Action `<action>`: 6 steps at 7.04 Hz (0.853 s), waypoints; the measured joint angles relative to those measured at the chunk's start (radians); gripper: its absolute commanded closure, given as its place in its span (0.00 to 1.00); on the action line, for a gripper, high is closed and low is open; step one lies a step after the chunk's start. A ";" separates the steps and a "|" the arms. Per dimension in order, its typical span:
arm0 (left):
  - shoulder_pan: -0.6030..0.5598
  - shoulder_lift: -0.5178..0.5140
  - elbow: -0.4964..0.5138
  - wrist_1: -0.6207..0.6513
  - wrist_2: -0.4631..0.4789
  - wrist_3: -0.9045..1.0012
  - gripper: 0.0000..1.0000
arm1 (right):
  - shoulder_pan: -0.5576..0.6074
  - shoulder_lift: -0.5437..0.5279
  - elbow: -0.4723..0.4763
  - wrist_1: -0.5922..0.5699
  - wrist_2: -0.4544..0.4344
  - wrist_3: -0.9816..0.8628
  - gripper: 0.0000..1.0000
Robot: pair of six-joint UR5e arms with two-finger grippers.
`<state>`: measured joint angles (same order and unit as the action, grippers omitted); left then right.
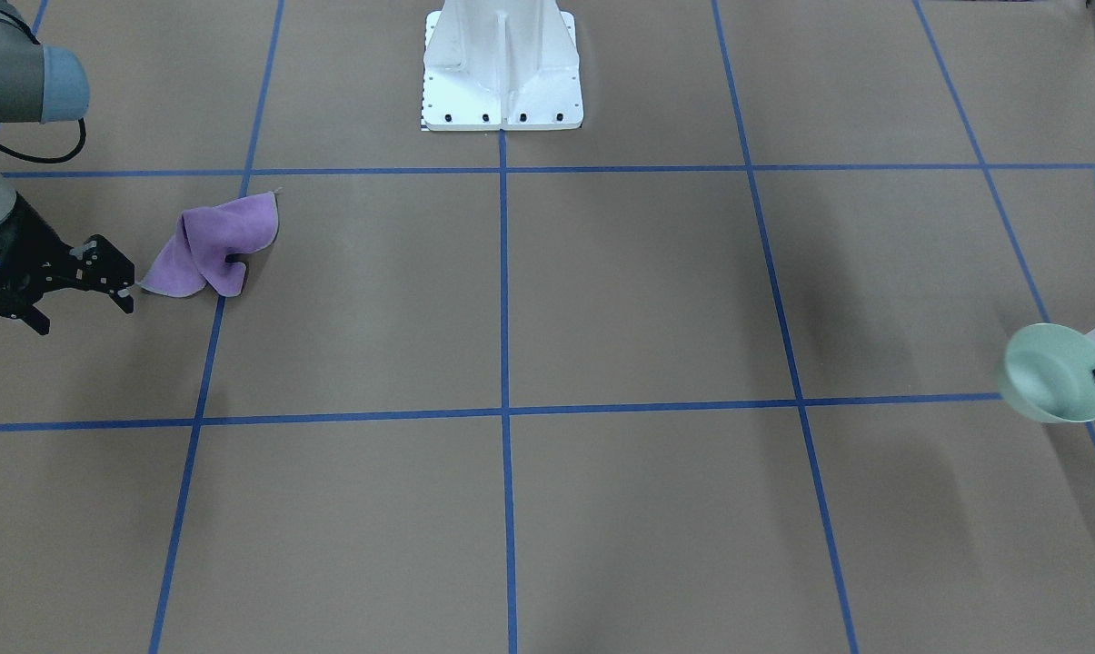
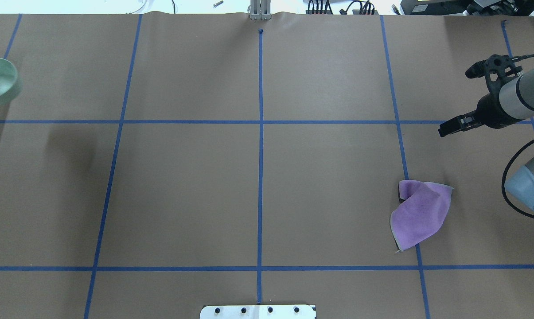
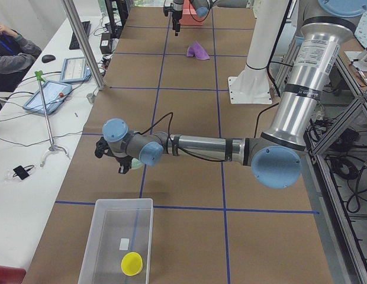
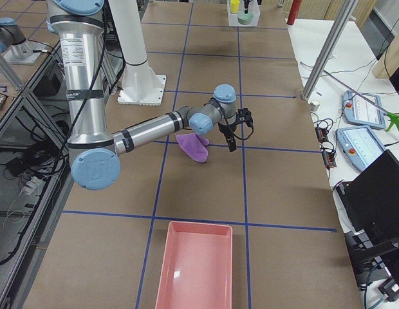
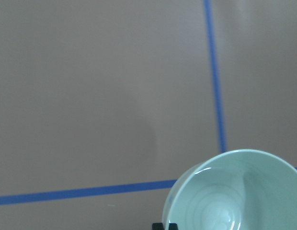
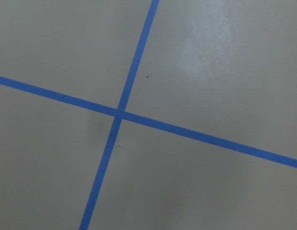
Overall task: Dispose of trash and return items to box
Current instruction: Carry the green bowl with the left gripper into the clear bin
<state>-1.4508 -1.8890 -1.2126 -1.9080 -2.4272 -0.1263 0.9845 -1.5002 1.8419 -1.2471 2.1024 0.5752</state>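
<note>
Box (image 3: 104, 232) lies near the left pincer (image 3: 121, 169), which grips a pale green bowl (image 5: 239, 191) by its rim.

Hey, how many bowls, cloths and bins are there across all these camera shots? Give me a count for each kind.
Bowls: 1, the green bowl
Cloths: 1, the purple cloth
Bins: 2, the clear box and the pink tray
Total: 4

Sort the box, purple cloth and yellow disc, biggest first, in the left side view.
1. Box.
Then purple cloth and yellow disc look about alike; the cloth lies far from the camera, so I won't rank them.
</note>
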 measured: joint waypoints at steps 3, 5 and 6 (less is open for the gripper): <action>-0.105 -0.113 0.327 0.001 0.030 0.250 1.00 | -0.005 0.000 -0.001 0.000 -0.014 0.000 0.00; -0.128 -0.124 0.449 -0.068 0.064 0.268 1.00 | -0.006 0.000 -0.001 0.000 -0.016 0.000 0.00; -0.143 -0.126 0.487 -0.092 0.068 0.271 1.00 | -0.006 0.000 -0.001 0.000 -0.016 0.000 0.00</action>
<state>-1.5938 -2.0148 -0.7260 -2.0000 -2.3593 0.1442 0.9788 -1.5002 1.8409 -1.2471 2.0863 0.5752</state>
